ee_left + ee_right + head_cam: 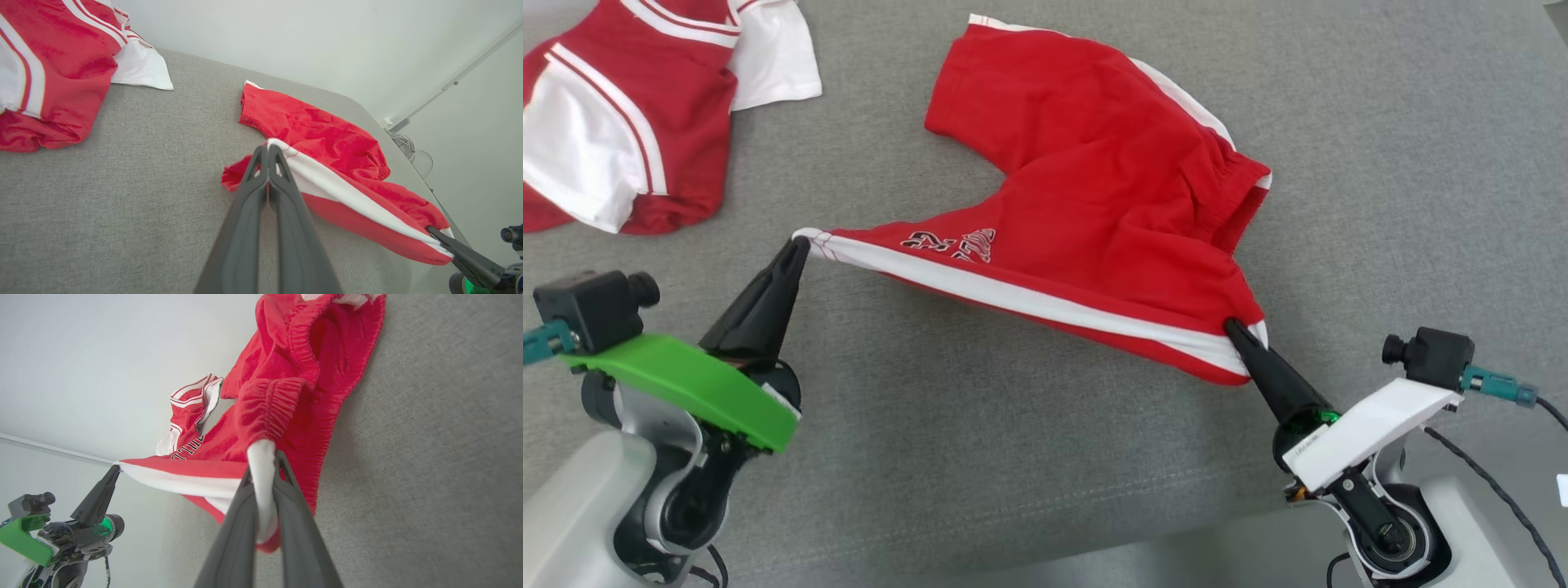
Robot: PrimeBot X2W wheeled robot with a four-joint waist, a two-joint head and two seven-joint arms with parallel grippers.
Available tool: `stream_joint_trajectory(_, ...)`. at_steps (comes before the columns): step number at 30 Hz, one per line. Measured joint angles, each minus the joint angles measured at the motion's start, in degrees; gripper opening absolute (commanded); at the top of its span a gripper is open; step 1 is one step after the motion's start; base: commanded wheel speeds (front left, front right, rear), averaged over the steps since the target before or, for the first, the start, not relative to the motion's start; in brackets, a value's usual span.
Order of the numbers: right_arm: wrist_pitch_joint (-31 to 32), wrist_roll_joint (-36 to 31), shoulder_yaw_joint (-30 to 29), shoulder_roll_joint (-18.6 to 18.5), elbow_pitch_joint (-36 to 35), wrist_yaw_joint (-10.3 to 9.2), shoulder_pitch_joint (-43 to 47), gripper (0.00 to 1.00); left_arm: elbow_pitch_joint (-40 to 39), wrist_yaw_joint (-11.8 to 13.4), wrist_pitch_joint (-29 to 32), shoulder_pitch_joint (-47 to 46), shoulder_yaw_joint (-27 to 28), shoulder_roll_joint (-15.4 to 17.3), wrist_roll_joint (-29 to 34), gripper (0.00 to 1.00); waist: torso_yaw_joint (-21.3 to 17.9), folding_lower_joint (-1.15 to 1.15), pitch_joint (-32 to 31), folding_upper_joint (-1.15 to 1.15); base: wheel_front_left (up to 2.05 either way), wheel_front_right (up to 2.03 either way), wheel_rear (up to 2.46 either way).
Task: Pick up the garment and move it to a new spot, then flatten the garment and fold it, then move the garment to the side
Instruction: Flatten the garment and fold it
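Reader: Stage of the task shown here?

Legend: Early, by judgement. Red shorts (1094, 163) with a white side stripe occupy the middle of the grey fabric-covered worktop (1380, 122). Far leg and waistband rest on the cloth surface. The near striped edge is raised and drawn taut between the two pincers. Left pincer (799, 243): closed tight on the leg-hem corner of that edge. Right pincer (1232, 325): closed on the waistband corner, with white cloth pinched between its fingers, as the right wrist view shows. The grasp is made. Whether the shorts have reached their new spot cannot be told. Cloth bunches at the elastic waistband, so flattening is incomplete. No fold is visible.

Reader: Count of each item?

Legend: One pair of shorts, taken to be the task's garment. One red-and-white jersey (629, 106), crumpled at far left, well apart from the shorts and touched by neither pincer. Two pincers, both gripping the shorts. One worktop.
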Motion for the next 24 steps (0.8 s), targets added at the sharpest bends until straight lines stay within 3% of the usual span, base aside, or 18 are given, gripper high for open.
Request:
stream_joint_trajectory(11,1.0,6.2,-2.1,0.6,-11.8,-0.08,-2.9,0.0,-1.5,0.4,9.3,-10.0,1.1,4.6,0.0,0.0,-4.3,0.0,3.2,0.0,0.0,0.0,0.0)
stream_joint_trajectory(20,4.8,7.6,-3.9,0.4,-8.4,-4.68,-8.6,0.0,0.3,0.4,20.1,-21.3,1.1,5.8,0.3,0.0,-7.6,0.0,7.3,0.0,0.0,0.0,0.0)
stream_joint_trajectory(24,5.9,9.0,-2.7,1.6,-6.4,-5.15,-11.6,0.0,2.7,0.4,23.8,-26.0,1.1,6.0,2.9,0.0,-8.7,0.0,9.7,0.0,0.0,0.0,0.0)
